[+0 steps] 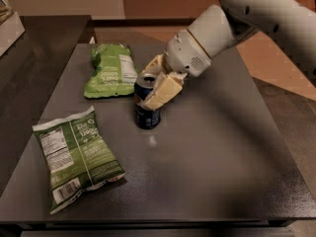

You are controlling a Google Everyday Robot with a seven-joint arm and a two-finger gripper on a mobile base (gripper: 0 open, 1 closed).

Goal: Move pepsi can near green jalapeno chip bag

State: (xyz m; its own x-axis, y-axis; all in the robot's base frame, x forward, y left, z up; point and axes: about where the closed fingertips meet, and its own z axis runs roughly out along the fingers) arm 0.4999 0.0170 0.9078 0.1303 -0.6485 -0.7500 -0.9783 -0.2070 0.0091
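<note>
I find the can (147,113) upright mid-desk, long axis vertical; whether it rests on the desk (222,172) I cannot tell. The gripper (148,88) comes in from upper right, jaws clamped on the can's upper half. Far bag (108,70) lies just beside the can; near bag (74,164) sits farther off.

You see the navy pepsi can (147,113), silver-rimmed, clasped by the cream-yellow gripper (150,85) toward the dark grey bench's (222,157) far edge. The far-left chip bag (108,70) and the near-left chip bag (74,157) are both green with white panels. The arm (256,14) is white.
</note>
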